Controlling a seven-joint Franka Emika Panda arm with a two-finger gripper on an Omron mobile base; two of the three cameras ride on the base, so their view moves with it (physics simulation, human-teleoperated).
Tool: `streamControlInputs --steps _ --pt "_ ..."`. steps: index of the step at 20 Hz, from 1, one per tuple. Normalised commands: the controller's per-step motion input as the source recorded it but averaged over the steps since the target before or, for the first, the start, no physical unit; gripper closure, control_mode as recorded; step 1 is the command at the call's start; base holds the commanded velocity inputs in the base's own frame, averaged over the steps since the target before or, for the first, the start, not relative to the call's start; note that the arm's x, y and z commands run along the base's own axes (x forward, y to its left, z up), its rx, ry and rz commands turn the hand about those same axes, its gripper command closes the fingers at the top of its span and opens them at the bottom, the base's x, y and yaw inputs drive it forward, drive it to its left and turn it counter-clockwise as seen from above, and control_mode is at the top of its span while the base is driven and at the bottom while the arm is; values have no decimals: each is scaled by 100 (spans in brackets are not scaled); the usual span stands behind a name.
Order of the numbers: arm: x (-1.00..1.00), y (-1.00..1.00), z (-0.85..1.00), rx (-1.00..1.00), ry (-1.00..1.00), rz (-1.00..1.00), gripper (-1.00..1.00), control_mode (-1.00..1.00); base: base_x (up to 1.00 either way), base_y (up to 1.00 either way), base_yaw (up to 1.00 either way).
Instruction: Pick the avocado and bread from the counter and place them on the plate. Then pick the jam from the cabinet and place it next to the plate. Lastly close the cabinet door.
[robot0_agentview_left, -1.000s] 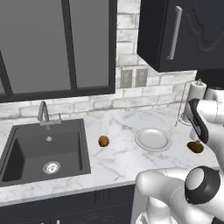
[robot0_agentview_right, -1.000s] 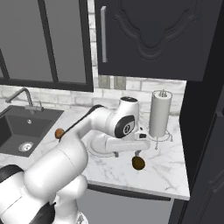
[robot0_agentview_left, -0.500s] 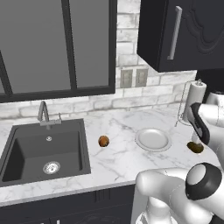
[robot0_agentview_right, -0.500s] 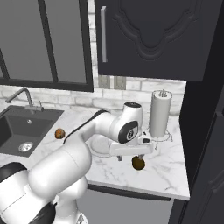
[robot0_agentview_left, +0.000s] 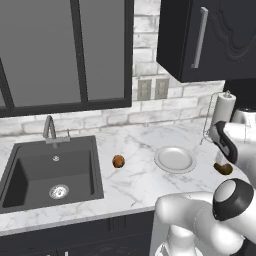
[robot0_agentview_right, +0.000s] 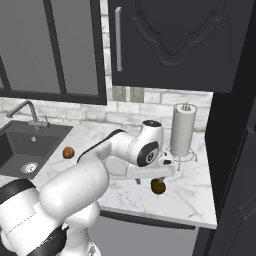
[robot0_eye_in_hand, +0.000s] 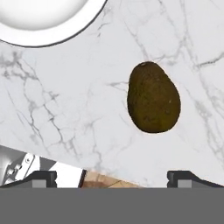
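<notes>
The dark olive avocado (robot0_eye_in_hand: 153, 97) lies on the white marble counter (robot0_eye_in_hand: 65, 109), right of centre ahead of my open gripper (robot0_eye_in_hand: 113, 177). Nothing is between the fingers. From the right base the gripper (robot0_agentview_right: 150, 180) hangs just above and left of the avocado (robot0_agentview_right: 158, 186). The left base view has the avocado (robot0_agentview_left: 223, 169) right of the pale plate (robot0_agentview_left: 174, 159), and the orange-brown bread (robot0_agentview_left: 118, 161) left of it. The plate rim (robot0_eye_in_hand: 65, 37) shows at the hand view's top left. The black cabinet (robot0_agentview_left: 220, 35) hangs above, its door handle (robot0_agentview_left: 200, 37) pale grey. The jam is out of view.
A paper towel holder (robot0_agentview_left: 222, 112) stands at the wall behind the avocado. A black sink (robot0_agentview_left: 50, 170) with a tap (robot0_agentview_left: 49, 127) fills the counter's left. A tall black unit (robot0_agentview_right: 235, 165) bounds the counter on the right. The counter's front edge (robot0_agentview_right: 165, 217) is close to the avocado.
My hand has swung a little to the right and dropped lower over the avocado. The jaws have stayed open, and the avocado, bread and plate have not moved.
</notes>
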Motion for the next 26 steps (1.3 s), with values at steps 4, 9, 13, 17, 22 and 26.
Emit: streamControlInputs --steps 4,9,13,17,22,26 --pt "24 0 -15 0 0 0 -100 -100 0 0 0" --pt "20 -3 -12 0 0 0 -100 -100 0 0 0" --pt "15 -7 -11 0 0 0 -100 -100 0 0 0" --pt "12 -8 -11 0 0 0 -100 -100 0 0 0" --pt "5 -11 -11 0 0 0 -100 -100 0 0 0" --pt "1 -8 -12 0 0 0 -100 -100 0 0 0"
